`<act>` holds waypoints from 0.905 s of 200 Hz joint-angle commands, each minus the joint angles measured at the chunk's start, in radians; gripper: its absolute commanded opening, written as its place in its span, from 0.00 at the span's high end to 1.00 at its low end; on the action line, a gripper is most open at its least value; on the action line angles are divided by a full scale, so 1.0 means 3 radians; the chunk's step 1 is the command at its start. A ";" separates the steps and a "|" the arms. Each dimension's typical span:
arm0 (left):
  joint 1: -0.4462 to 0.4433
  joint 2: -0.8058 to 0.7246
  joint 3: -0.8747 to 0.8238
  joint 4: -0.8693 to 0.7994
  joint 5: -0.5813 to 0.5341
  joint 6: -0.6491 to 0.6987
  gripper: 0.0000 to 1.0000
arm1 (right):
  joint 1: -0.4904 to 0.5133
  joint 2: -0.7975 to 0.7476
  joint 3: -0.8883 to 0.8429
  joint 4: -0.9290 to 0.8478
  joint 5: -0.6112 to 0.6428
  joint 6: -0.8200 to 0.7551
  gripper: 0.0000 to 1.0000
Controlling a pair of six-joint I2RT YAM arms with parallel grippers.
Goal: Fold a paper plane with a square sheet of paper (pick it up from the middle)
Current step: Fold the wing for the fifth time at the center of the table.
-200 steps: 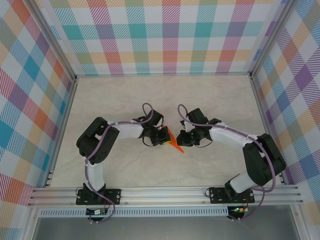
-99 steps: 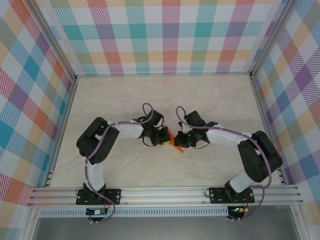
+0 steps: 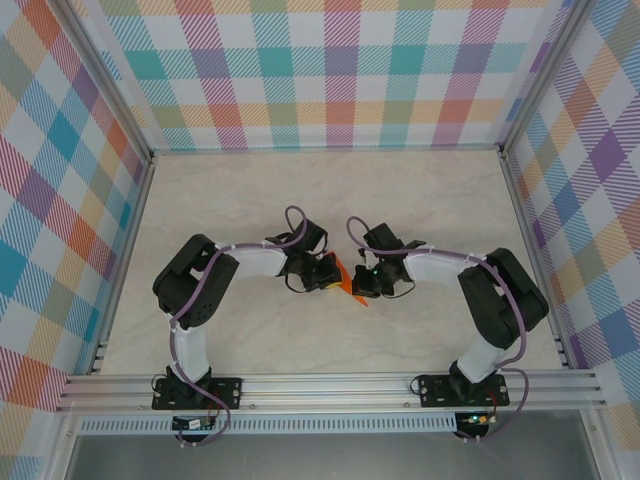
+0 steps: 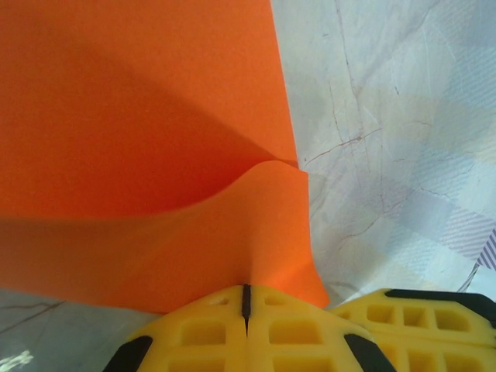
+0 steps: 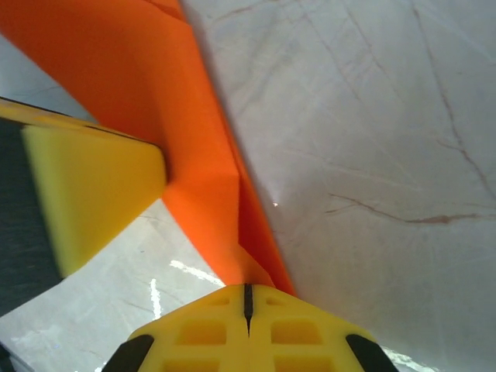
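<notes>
The orange sheet of paper (image 3: 352,293) is folded into a narrow pointed shape and held down at the table between both grippers. My left gripper (image 3: 333,275) is shut on its left side. In the left wrist view the paper (image 4: 139,116) bulges up from my shut left gripper (image 4: 246,288). My right gripper (image 3: 361,284) is shut on the paper's right edge. In the right wrist view the layered fold (image 5: 194,139) runs from the top left down into my shut right gripper (image 5: 248,293). The left gripper's yellow finger (image 5: 93,194) presses the paper's other side.
The pale marble tabletop (image 3: 250,200) lies under both arms. Aluminium rails and checked walls (image 3: 330,70) close it in on three sides. The right gripper's yellow fingers (image 4: 426,318) sit close beside the left ones, so the two wrists nearly touch.
My right arm has slid left towards the paper and its jaws have closed on the paper's right edge. The left arm has kept its grip and place.
</notes>
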 commanded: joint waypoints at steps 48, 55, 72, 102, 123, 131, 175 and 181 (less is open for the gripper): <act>0.0004 -0.0066 -0.0045 0.0098 -0.0088 0.0386 0.93 | 0.0010 0.0122 -0.0020 -0.0206 0.0210 -0.0029 0.96; 0.0004 -0.0118 -0.0091 0.0201 -0.0051 0.0380 0.93 | 0.0010 0.0120 -0.0025 -0.0203 0.0205 -0.0021 0.96; 0.0004 -0.0226 -0.0228 0.0408 -0.0006 0.0335 0.92 | 0.0011 0.0127 -0.0028 -0.0198 0.0198 -0.0006 0.96; -0.0025 -0.0302 -0.0515 0.0850 0.0092 0.0165 0.92 | 0.0010 0.0173 -0.0013 -0.0193 0.0120 0.0005 0.97; -0.0070 -0.0281 -0.0539 0.0951 0.0134 0.0154 0.92 | 0.0009 0.0199 -0.0012 -0.0194 0.0102 0.0008 0.97; -0.0094 -0.0273 -0.0537 0.0992 0.0146 0.0148 0.92 | 0.0010 0.0199 -0.0012 -0.0198 0.0107 0.0010 0.97; -0.0187 -0.0273 -0.0498 0.1057 0.0112 0.0142 0.93 | 0.0011 0.0220 -0.0018 -0.0224 0.0123 0.0012 0.97; -0.0199 -0.0272 -0.0494 0.1033 0.0097 0.0146 0.93 | 0.0010 0.0226 -0.0018 -0.0225 0.0122 0.0017 0.97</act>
